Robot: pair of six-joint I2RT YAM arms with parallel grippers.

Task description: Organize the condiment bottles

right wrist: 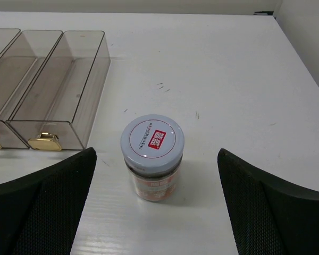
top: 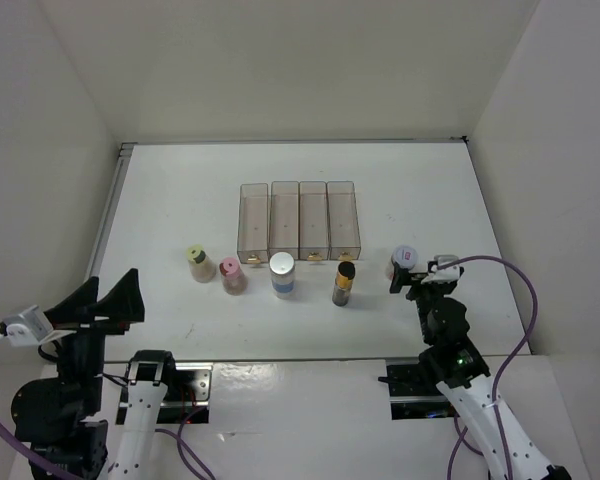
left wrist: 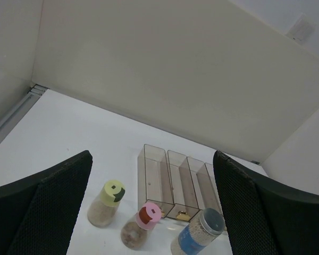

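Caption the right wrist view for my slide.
Open right end effector frames the upright white-capped bottle, with the clear rack nearby.

Four-compartment rack (top: 299,220) sits mid-counter (top: 180,190). Row along its near side, L to R: bottle 1 (top: 199,264) left of the rack, bottle 2 (top: 232,275) by its front-left corner. Bottle 3 (top: 282,275) & bottle 4 (top: 344,283) stand before the compartment ends, bottle 5 (top: 404,262) apart to the right.
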